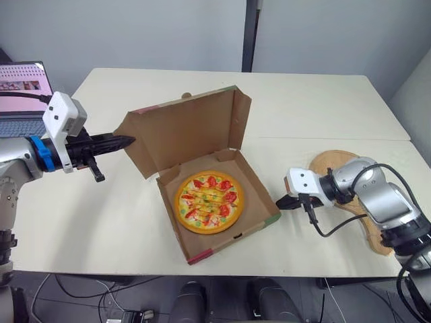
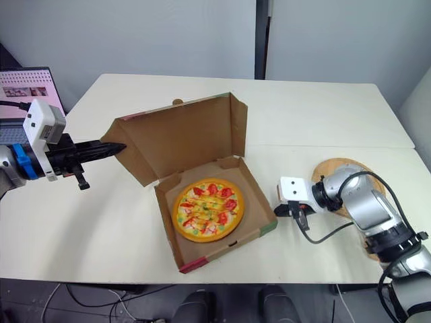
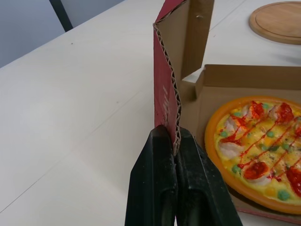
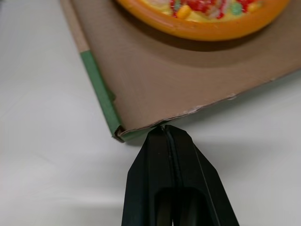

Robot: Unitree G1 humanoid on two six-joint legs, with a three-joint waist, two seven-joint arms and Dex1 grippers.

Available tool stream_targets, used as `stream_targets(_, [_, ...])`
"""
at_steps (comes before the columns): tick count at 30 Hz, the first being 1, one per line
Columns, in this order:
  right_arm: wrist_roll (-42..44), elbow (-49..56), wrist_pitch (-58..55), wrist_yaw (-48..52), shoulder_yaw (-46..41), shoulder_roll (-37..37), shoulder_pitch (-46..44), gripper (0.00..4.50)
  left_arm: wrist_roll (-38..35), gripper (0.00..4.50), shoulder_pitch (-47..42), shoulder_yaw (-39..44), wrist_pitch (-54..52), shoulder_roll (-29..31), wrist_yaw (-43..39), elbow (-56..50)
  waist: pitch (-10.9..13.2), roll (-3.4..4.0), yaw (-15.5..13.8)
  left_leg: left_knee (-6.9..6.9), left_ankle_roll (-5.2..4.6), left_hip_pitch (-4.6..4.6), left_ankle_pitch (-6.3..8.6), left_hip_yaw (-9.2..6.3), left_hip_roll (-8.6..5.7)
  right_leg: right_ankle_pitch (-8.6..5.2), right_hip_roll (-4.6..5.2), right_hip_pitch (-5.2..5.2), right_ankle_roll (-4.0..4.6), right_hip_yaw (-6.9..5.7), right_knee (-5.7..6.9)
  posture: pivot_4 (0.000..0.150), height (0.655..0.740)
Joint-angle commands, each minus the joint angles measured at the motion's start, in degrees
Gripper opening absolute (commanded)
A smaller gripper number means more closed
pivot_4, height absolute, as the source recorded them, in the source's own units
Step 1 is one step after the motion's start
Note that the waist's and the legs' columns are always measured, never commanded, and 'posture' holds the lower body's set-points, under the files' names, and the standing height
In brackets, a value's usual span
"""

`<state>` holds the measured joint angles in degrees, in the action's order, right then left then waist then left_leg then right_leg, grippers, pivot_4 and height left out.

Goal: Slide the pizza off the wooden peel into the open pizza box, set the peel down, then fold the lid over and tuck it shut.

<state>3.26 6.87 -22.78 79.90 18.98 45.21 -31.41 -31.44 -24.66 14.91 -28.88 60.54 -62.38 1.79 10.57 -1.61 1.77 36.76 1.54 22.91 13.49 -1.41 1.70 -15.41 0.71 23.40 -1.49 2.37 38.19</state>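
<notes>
The pizza (image 1: 209, 202) lies flat inside the open cardboard box (image 1: 268, 219) in the middle of the table. The lid (image 1: 188, 131) stands upright behind it. My left gripper (image 1: 128, 140) is shut on the lid's left side flap (image 3: 167, 89), whose corrugated edge is pinched between the fingertips. My right gripper (image 1: 281, 202) is shut, its tips resting against the edge of the box's right wall (image 4: 99, 94) near the green-striped corner, with nothing between the fingers. The wooden peel (image 1: 330, 161) lies bare on the table at the right, partly under my right forearm.
An open laptop (image 1: 23, 87) stands off the table's far left corner. A seam (image 1: 337, 138) between two tabletops runs along the right side behind the peel.
</notes>
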Motion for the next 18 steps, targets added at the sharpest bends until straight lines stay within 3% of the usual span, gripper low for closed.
stream_targets(1, [2.3,6.0,-3.7,-1.0,-1.2,0.4,1.0,0.02,1.2,0.00,-1.9,-0.3,2.3,-0.2,-1.4,1.2,0.0,0.00,0.1,0.01,0.00,0.00,0.00,0.00,0.00,0.00,0.00,0.00,0.00,0.00,0.01,0.150,0.7325])
stream_targets(10, [4.3,1.9,-5.6,-8.5,-9.1,1.4,0.4,0.02,3.6,0.00,-6.0,-2.6,5.1,-0.7,-5.1,6.9,0.0,-0.01,0.0,0.16,0.00,0.00,0.00,0.01,-0.01,-0.01,-0.03,0.00,-0.01,0.03,0.16,0.150,0.7325])
stream_targets(13, [5.6,-1.8,-4.9,-14.4,-13.4,-2.2,-2.3,0.60,4.0,0.00,-6.7,-2.8,5.4,-0.9,-5.8,7.9,0.0,-0.01,0.1,0.19,0.00,-0.03,0.00,0.04,-0.01,-0.01,-0.03,0.01,-0.01,0.07,0.26,0.150,0.7325])
stream_targets(18, [8.3,-1.8,-9.3,-25.9,-18.1,-11.5,-6.4,2.30,3.5,0.00,-8.4,-2.5,4.2,-2.0,-5.9,9.1,0.0,-0.02,0.3,0.21,0.00,-0.07,-0.01,0.00,0.01,-0.02,-0.12,0.16,0.02,0.12,0.69,0.150,0.7325])
